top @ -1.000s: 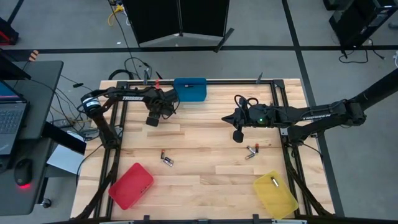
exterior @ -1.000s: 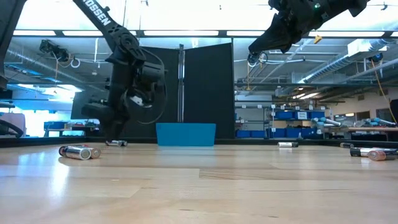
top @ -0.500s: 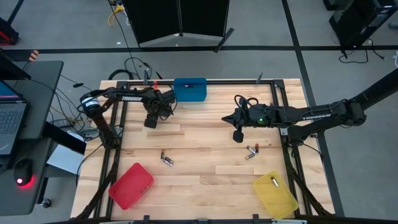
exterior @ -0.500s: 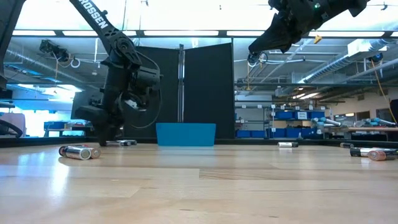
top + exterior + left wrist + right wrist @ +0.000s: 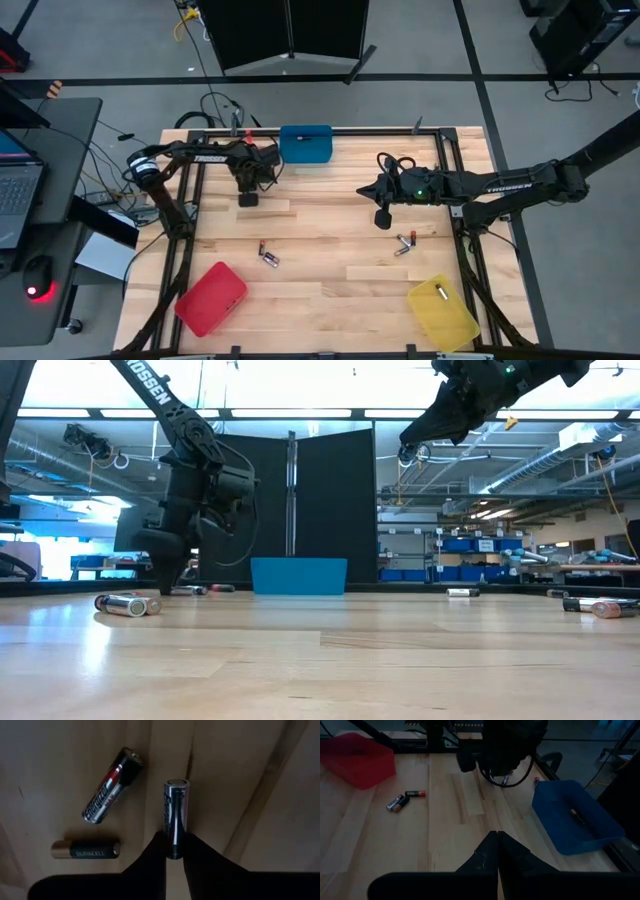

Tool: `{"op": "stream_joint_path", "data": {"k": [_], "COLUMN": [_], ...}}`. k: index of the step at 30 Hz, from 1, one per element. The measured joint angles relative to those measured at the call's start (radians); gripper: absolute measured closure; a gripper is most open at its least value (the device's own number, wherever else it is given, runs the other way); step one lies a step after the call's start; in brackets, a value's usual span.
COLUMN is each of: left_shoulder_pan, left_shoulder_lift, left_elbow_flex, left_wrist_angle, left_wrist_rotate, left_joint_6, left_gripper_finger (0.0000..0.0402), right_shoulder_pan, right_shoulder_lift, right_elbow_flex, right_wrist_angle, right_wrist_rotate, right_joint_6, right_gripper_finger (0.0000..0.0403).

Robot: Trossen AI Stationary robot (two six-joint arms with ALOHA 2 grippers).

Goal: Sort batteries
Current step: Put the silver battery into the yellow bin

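**The left gripper pinches a silver battery and must lift it straight**

In the left wrist view the left gripper (image 5: 174, 845) has its two dark fingers clenched on the lower end of a silver battery (image 5: 175, 815), which lies on the wooden table (image 5: 330, 250). Two more batteries lie just beside it — a silver and black one (image 5: 112, 785) and a dark one with a gold end (image 5: 86, 849).

In the high view this gripper sits at the upper left of the table, near the blue bin (image 5: 306, 143).

The grip is only on one end, so the battery could tip. A slow, straight lift looks best — with no bump to the two neighbours.

The right gripper (image 5: 383, 218) waits right of the middle, fingers pressed together and holding nothing.
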Motion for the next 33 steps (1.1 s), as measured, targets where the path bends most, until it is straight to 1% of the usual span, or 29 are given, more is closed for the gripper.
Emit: {"op": "stream_joint_path", "data": {"k": [1, 3, 5, 7, 11, 13, 14, 16, 19, 21, 23, 26, 30, 33], "left_shoulder_pan": [-0.002, -0.013, -0.023, -0.027, -0.058, -0.084, -0.101, -0.143, -0.21, -0.245, -0.277, -0.317, -0.366, -0.397], "left_shoulder_lift": [-0.013, -0.047, -0.106, -0.179, -0.315, -0.37, -0.389, -0.412, -0.411, -0.394, -0.376, -0.34, -0.292, -0.269], "left_elbow_flex": [-0.006, -0.023, -0.054, -0.104, -0.237, -0.31, -0.342, -0.395, -0.448, -0.462, -0.465, -0.454, -0.428, -0.415], "left_wrist_angle": [0.008, 0.045, 0.128, 0.213, 0.467, 0.631, 0.717, 0.91, 1.181, 1.344, 1.464, 1.571, 1.648, 1.679], "left_wrist_rotate": [0.011, 0.067, 0.176, 0.256, 0.334, 0.388, 0.398, 0.405, 0.405, 0.374, 0.355, 0.343, 0.335, 0.338], "left_joint_6": [-0.016, -0.047, -0.086, -0.149, -0.3, -0.395, -0.442, -0.526, -0.617, -0.649, -0.673, -0.694, -0.641, -0.593], "left_gripper_finger": [0.0358, 0.0358, 0.0358, 0.0358, 0.0358, 0.0358, 0.0358, 0.0358, 0.0358, 0.0358, 0.0358, 0.0358, 0.0358, 0.0358], "right_shoulder_pan": [0.0, 0.0, 0.001, 0.002, 0.011, 0.015, 0.016, 0.016, 0.016, 0.016, 0.016, 0.018, 0.022, 0.027], "right_shoulder_lift": [0.0, 0.0, 0.0, 0.0, -0.001, -0.001, -0.001, 0.003, 0.038, 0.087, 0.146, 0.239, 0.325, 0.36], "right_elbow_flex": [0.0, 0.0, 0.0, -0.003, -0.037, -0.076, -0.097, -0.148, -0.216, -0.24, -0.244, -0.228, -0.2, -0.174], "right_wrist_angle": [-0.002, -0.01, -0.023, -0.02, 0.023, 0.105, 0.148, 0.259, 0.457, 0.553, 0.635, 0.767, 0.928, 0.974], "right_wrist_rotate": [0.0, 0.0, 0.0, 0.0, 0.0, 0.0, -0.004, -0.022, -0.038, -0.052, -0.055, -0.055, -0.055, -0.055], "right_joint_6": [0.0, 0.001, 0.007, 0.01, 0.013, 0.022, 0.031, 0.051, 0.078, 0.089, 0.117, 0.15, 0.166, 0.181], "right_gripper_finger": [0.0393, 0.0393, 0.0393, 0.0393, 0.0393, 0.0393, 0.0393, 0.0393, 0.0393, 0.0389, 0.0382, 0.0366, 0.0337, 0.0311]}}
